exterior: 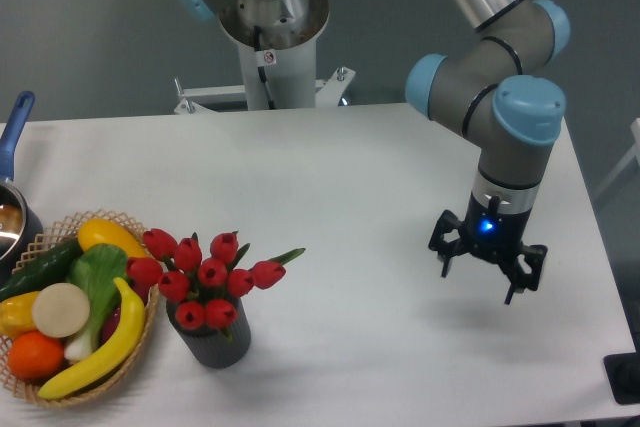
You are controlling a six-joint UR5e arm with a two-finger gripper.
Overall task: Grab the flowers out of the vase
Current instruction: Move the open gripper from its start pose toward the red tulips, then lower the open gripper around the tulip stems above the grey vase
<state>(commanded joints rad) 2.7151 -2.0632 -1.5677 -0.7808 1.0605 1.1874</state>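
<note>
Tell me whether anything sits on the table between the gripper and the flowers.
Nothing visible does. The gripper hangs over the right side of the table, and the flowers stand in the vase at the front left. Only bare tabletop lies between. The wicker basket sits beyond the flowers, further left.

White table (330, 177): vase (213, 342), basket (41, 244), pot (12, 222)

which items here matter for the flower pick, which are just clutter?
Job:
- flowers, red tulips standing in the vase
- vase, dark, ribbed
- gripper, open, far off to the right of the flowers

Clutter:
- wicker basket of fruit and vegetables, beside the vase
- blue-handled pot at the table's left edge
</note>
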